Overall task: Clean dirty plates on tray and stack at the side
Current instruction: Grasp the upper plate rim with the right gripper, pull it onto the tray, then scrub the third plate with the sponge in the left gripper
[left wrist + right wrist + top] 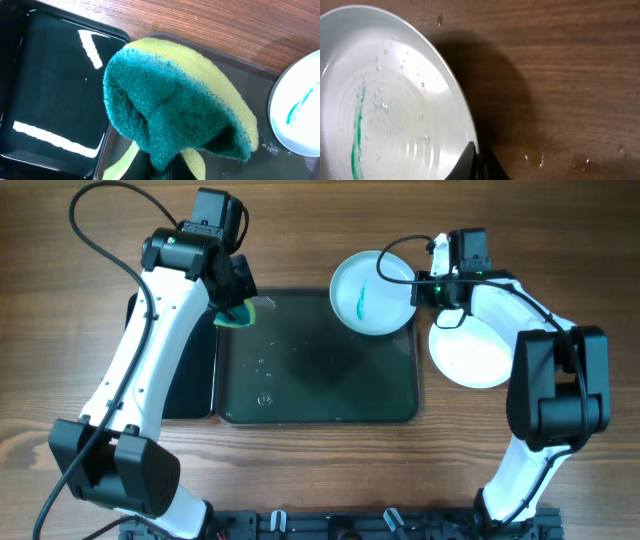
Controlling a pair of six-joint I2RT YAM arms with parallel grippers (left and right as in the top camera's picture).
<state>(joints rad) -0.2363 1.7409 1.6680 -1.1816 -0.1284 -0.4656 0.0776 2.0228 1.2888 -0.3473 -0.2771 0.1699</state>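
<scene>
- Overhead view: the brown wood-grain tabletop (320,480) fills the frame, with an arm reaching in from each side.
- The tray (320,380), dark green-black with rounded corners, lies in the middle of the table. Its wet floor carries no plate fully inside it.
- A narrower black tray (190,385) sits against the big tray's left edge, partly under the left arm. The left wrist view shows its glossy floor (50,100).
- The white plate (470,355) rests on bare wood just right of the tray, partly under the right arm.
- The streaked plate (372,295), pale with a teal streak at its centre, overlaps the tray's top right corner, and most of it hangs over the wood behind. The right wrist view shows it wet (395,100) and casting a dark shadow on the table. Whether it touches the tray rim I cannot tell.
- A sponge (238,313), yellow with a green scouring face, hangs over the tray's top left corner. In the left wrist view it is bent double (170,110).
- The left gripper (236,298) is clamped on the folded sponge, which hides most of its fingers.
- The right gripper (425,288) pinches the streaked plate's right rim. Up close its dark fingers (477,162) are nearly closed, with only the plate's edge between them.
- Droplets (265,370) dot the tray floor.
</scene>
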